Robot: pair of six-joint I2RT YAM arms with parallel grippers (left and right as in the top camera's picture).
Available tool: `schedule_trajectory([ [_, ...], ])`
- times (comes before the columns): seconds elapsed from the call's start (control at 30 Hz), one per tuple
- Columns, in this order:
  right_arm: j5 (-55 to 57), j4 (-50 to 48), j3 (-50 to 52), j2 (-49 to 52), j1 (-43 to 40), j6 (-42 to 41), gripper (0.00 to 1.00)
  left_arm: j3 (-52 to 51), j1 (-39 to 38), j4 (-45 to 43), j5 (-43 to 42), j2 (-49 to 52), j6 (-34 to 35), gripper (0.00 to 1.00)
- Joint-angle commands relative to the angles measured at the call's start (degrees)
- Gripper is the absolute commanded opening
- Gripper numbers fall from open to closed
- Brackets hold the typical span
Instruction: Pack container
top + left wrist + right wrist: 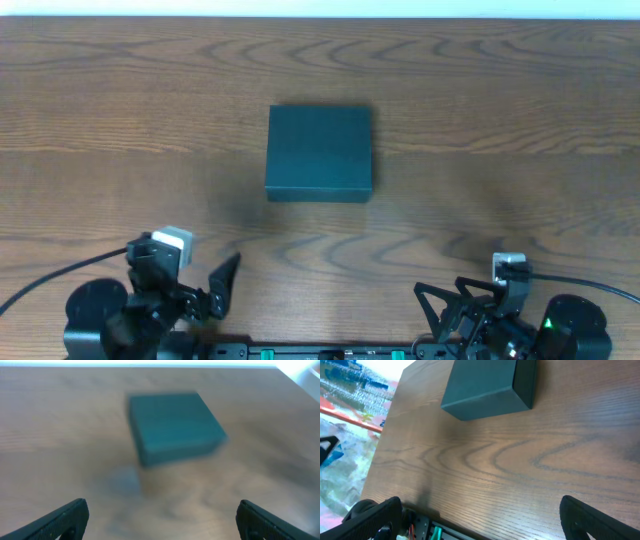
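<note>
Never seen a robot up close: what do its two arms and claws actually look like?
Both are matte black. The left arm and right arm each carry a small white block and trail a thin black cable. The left gripper and right gripper have two tapering black fingers. A green light glows on the right arm.

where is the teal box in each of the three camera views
Overhead: the container sits just above the centre of the picture, lid shut.
Left wrist: blurred, in the upper middle.
Right wrist: at the top edge near the middle, partly cut off.
Shared landmark: the wood-grain table that it rests on shows in all three views.
</note>
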State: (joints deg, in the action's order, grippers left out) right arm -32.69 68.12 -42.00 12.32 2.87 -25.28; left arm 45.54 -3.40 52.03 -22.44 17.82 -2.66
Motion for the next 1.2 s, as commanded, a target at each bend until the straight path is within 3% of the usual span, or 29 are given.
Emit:
schedule_trajectory([
  [0.0,-0.52,0.11,0.35,-0.2,0.24,-0.61,0.99,-6.36,2.14,-4.28,11.23,-3.43,-1.66,0.95],
  [0.23,-0.5,0.11,0.35,-0.2,0.24,-0.61,0.99,-22.08,6.62,-15.63,12.5,-10.8,-0.96,0.95],
  [0.43,-0.52,0.11,0.35,-0.2,0.24,-0.61,0.99,-29.14,6.73,-18.49,12.52,-16.96,0.13,0.95],
  [0.83,-0.52,0.11,0.35,-0.2,0.24,-0.61,0.99,-36.65,6.75,-19.26,10.71,-17.62,1.6,0.95],
  [1.17,-0.52,0.11,0.35,-0.2,0.24,-0.61,0.99,-36.79,6.71,-19.32,10.84,-17.59,1.44,0.95],
])
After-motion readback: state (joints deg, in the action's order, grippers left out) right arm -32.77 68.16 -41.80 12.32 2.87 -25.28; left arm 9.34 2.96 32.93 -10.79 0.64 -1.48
